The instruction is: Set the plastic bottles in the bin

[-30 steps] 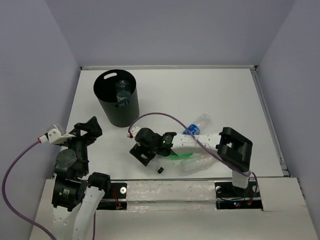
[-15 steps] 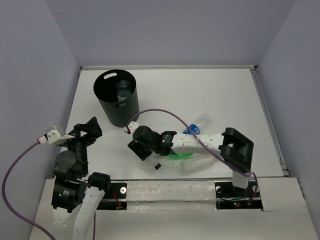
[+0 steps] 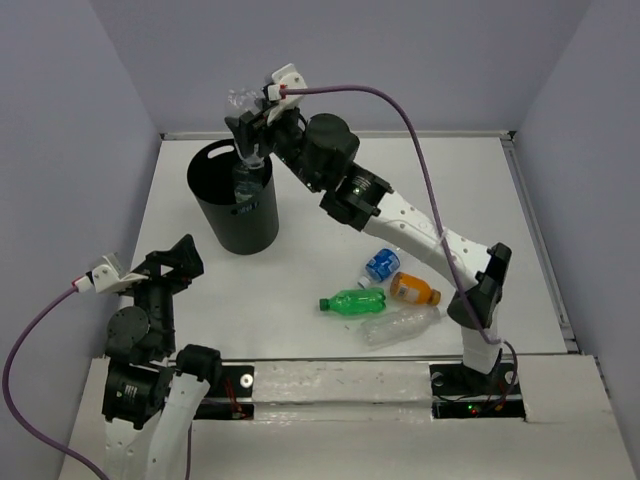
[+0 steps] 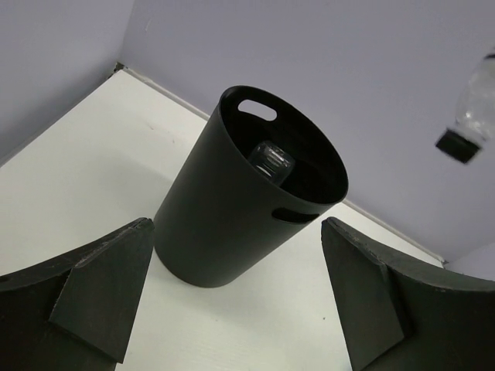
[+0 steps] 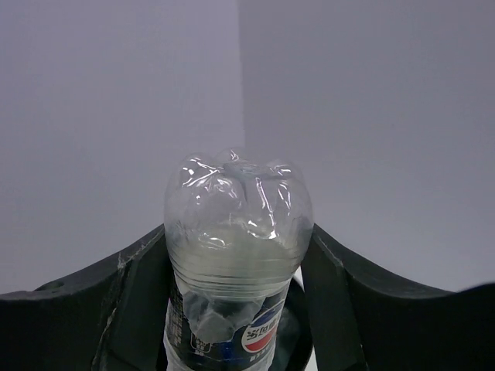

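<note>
Item one — your right end effector (image 3: 254,128) gripped the black-capped clear bottle (image 5: 238,232), cap down, above the rim of the bin (image 3: 238,215). Item two — your left end effector (image 4: 236,255) stood released.

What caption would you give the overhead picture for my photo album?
Right pincer holds a clear bottle cap-down, high by the black bin; four more bottles lie on the white table.
</note>
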